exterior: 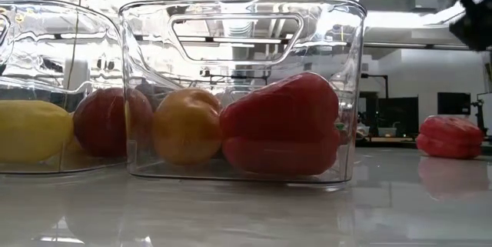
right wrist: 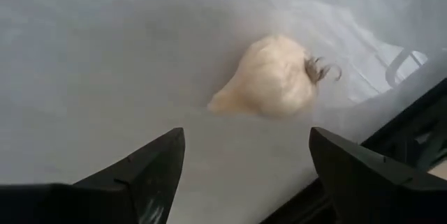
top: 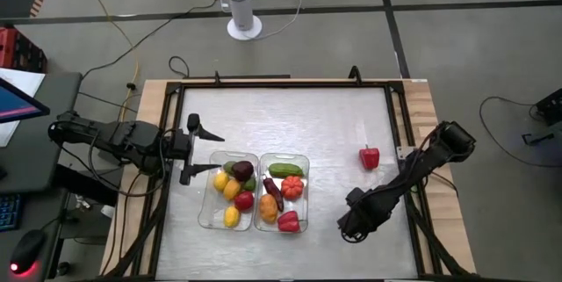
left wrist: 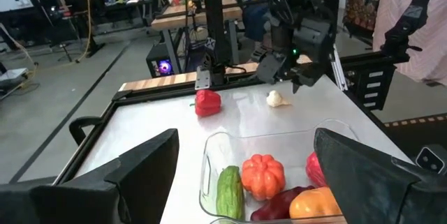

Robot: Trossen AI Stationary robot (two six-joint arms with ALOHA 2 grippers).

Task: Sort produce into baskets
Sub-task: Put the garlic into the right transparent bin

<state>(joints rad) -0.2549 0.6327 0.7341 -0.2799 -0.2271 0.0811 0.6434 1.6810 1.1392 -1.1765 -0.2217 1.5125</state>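
Near the table's right edge, the right gripper (right wrist: 241,172) hangs wide open and empty, the garlic (right wrist: 269,77) lying just ahead between its fingers; the left gripper (top: 200,148) waits open by the baskets (top: 255,190).

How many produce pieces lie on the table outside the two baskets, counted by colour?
Red: 1, the pepper
Whitish: 1, the garlic
Total: 2
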